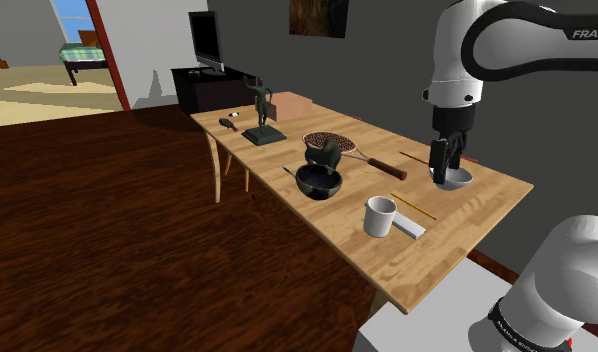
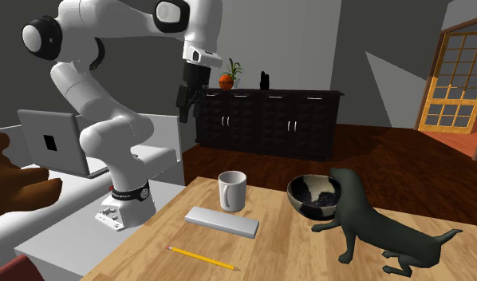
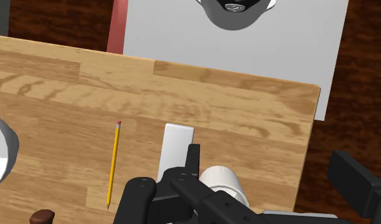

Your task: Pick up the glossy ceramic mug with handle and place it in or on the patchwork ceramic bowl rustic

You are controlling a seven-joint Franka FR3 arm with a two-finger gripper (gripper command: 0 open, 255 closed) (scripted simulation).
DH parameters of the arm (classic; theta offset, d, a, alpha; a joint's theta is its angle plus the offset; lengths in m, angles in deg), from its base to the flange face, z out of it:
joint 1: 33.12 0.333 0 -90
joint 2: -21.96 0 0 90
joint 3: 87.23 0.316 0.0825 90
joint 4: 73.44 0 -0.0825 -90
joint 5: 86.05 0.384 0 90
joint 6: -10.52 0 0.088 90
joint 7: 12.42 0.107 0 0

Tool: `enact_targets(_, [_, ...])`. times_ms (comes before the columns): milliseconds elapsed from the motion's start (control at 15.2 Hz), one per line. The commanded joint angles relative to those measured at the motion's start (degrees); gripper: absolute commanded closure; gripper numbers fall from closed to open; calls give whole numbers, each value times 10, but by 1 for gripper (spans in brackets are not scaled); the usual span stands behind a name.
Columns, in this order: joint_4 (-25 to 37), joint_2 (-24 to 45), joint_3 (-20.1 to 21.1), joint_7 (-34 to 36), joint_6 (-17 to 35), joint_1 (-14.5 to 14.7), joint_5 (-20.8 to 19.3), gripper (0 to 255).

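Hand: you have it raised well clear of the table. Its two black sides stand apart and nothing is clasped between them. In the shoulder view it lines up over a white bowl near the long table edge by the grey wall. The second exterior view puts the hand high above the surface.

Mug: white, upright, mouth up, sitting near the table end nearest the stand. You see only its plain white inner wall. It is free of the hand. In the wrist view its rim shows just past the black hand parts.

Grey flat block: lies just beside the mug, on the side towards the pencil. Whether the two touch, you cannot tell.

Pencil: yellow, lies flat near the block, apart from it.

Dark bowl: sits towards the middle of the table, near the long edge on the open-floor side and apart from the mug. Its glossy inside is dark with pale patches, and that surface shows bare.

Dog figure: dark, stands with its muzzle at the dark bowl's rim. You cannot tell whether it touches.

White bowl: its pale inner surface shows bare.
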Motion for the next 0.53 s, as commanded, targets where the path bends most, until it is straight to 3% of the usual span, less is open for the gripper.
enact_targets(0, [0, 0, 0, 0, 0, 0, 0, 0])
enact_targets(462, [-68, 65, 20, 18, 175, 4, 9, 0])
